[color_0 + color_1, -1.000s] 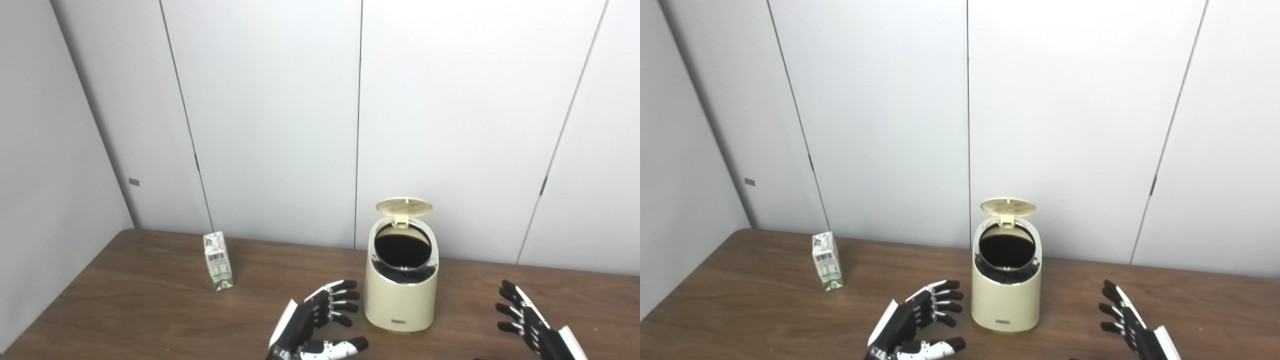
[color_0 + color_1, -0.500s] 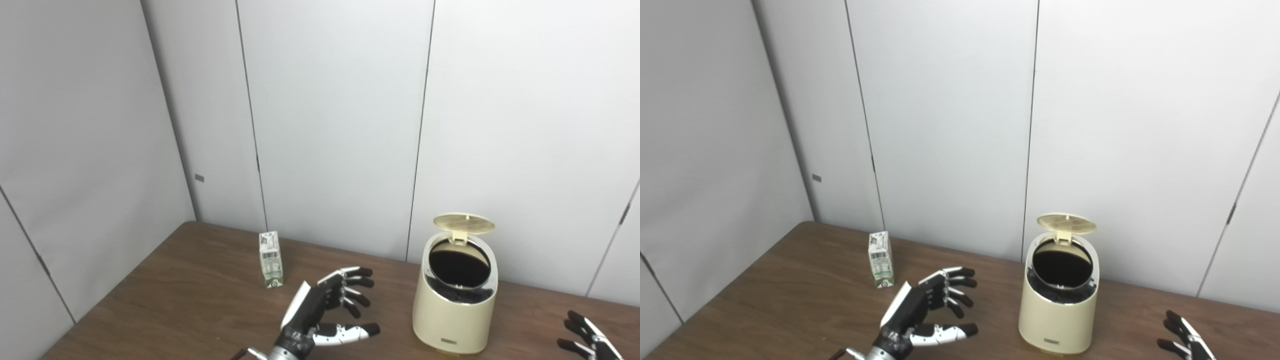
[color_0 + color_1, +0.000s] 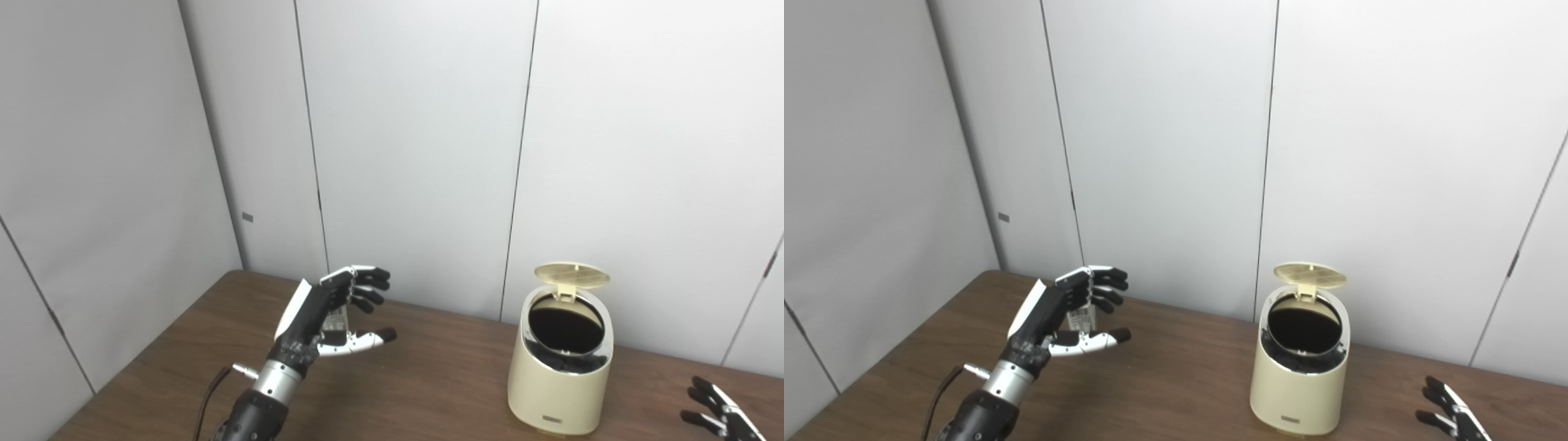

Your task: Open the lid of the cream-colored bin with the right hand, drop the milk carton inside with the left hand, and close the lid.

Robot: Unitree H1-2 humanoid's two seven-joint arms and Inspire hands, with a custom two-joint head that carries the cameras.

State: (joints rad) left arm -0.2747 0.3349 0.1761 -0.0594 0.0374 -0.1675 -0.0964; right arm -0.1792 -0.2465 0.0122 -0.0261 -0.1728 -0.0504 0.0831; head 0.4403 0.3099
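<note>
The cream-colored bin (image 3: pixel 558 386) stands on the brown table right of centre. Its round lid (image 3: pixel 572 275) is tipped up at the back and the dark opening (image 3: pixel 563 323) shows. The white milk carton (image 3: pixel 1082 316) stands upright at the table's back left, mostly hidden by my left hand (image 3: pixel 331 309). That hand is part open in front of it, fingers curved above and thumb stretched out below; I cannot tell whether they touch the carton. Only the spread fingers of my open right hand (image 3: pixel 715 411) show at the bottom right corner, well apart from the bin.
The wooden table (image 3: pixel 429 380) ends at its left edge near the grey panel walls (image 3: pixel 416 153), which close it in behind and on the left. A thin cable (image 3: pixel 205 398) runs along my left forearm.
My left hand has lifted from the table beside the bin and reached back-left to the milk carton, now covering it. The camera turned left during the first half second. The bin stays open.
</note>
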